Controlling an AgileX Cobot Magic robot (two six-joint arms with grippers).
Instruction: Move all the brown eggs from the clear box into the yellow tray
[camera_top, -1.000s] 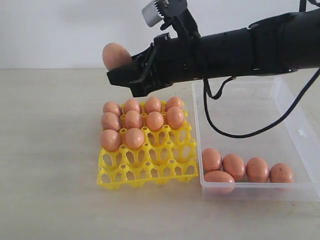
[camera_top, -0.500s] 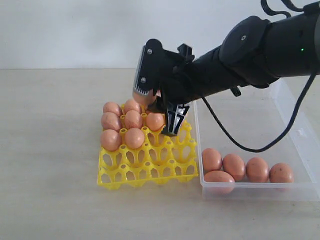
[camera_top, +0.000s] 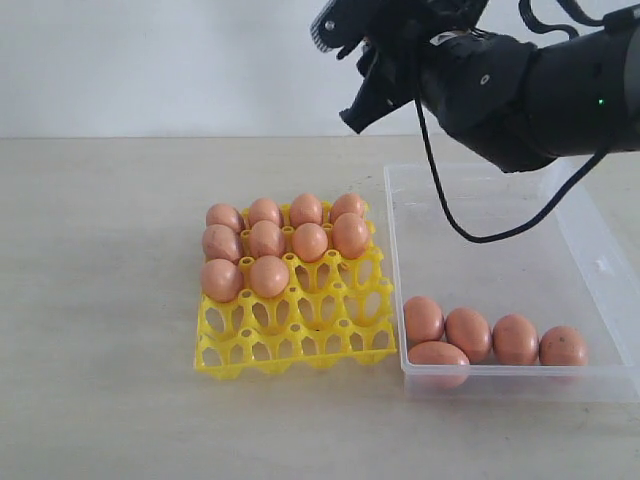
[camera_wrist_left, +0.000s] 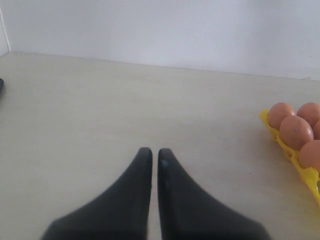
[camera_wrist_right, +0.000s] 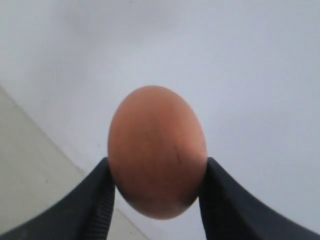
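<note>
You are in the carrying step: one egg is lifted and not yet set down.

The clear box (camera_top: 480, 235) stands on the right of the table (camera_top: 100, 300), with five brown eggs (camera_top: 467, 333) lying together along its near wall. Just beside it, on its left, is the yellow tray (camera_top: 300, 355). Ten eggs sit in the tray: the two far rows are full, and the third row has two on its left.

The right arm (camera_top: 520, 90) is raised high, above the far edge of the box. The right gripper (camera_wrist_right: 157, 167) pinches one brown egg (camera_wrist_right: 156, 145) by its sides. The left gripper (camera_wrist_left: 150, 156) rests low over bare table, jaws pressed together and holding nothing.

Next, I think you must bring this egg down over the free cup (camera_top: 310, 283) in the third row. Lower it straight between the posts, then open the jaws gently.
</note>
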